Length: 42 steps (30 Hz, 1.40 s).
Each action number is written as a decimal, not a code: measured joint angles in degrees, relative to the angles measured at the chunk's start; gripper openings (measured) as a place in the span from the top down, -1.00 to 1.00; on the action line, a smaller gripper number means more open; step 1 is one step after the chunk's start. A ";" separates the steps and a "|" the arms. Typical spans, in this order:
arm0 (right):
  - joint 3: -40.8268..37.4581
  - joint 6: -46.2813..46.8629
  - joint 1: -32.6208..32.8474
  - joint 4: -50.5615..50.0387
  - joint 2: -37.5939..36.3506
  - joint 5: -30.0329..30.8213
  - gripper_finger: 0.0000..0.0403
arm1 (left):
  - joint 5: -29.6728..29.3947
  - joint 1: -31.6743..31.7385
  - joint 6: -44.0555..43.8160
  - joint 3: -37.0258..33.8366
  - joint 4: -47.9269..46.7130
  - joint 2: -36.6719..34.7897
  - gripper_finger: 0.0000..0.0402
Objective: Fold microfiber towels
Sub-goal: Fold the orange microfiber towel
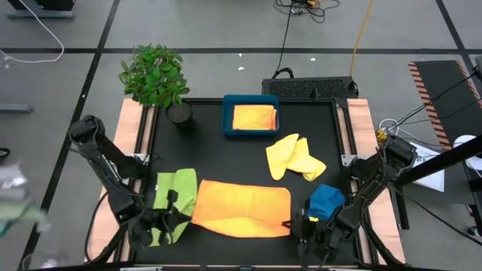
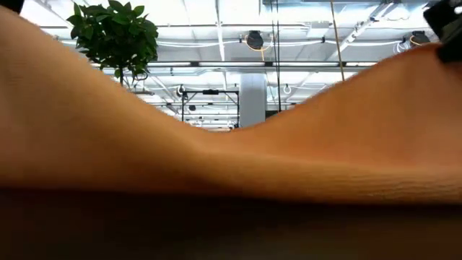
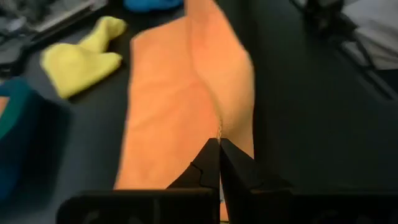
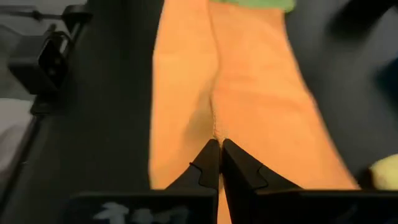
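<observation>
Tools pinching orange towel point(image 1: 241, 207) by opposite ends: left tool point(image 3: 219, 144) clamping one edge, right tool point(image 4: 221, 144) clamping other, cloth stretching between. Lime green towel point(image 1: 172, 199) lying just beside left tool. Blue towel point(image 1: 325, 202) bunching near right tool. Pale yellow towel point(image 1: 294, 156) lying farther off on dark surface point(image 1: 203, 147), near teal tray point(image 1: 250, 102).
</observation>
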 joint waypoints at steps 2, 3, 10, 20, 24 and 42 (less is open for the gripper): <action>0.00 -1.28 -0.11 -1.04 0.00 2.47 1.00 | -1.25 0.58 -1.31 0.00 -2.23 -0.46 0.99; 0.00 -1.35 -0.44 -2.27 0.00 3.61 1.00 | -1.41 1.23 -2.33 0.00 -3.70 -0.49 0.99; 0.00 6.45 -4.90 -12.75 0.02 6.08 1.00 | -1.10 7.62 -6.73 -0.04 -11.29 -0.49 0.99; 0.00 9.01 -7.96 -17.16 0.02 6.20 1.00 | -0.91 16.01 -5.32 -2.30 -13.62 -0.49 0.99; 0.00 12.86 -8.47 -20.74 0.02 6.47 1.00 | 1.68 20.74 -5.27 -6.22 -11.12 -0.49 0.99; -15.46 18.71 -13.73 -6.25 0.04 2.64 1.00 | 6.31 28.95 -0.58 -14.71 1.60 -0.49 0.94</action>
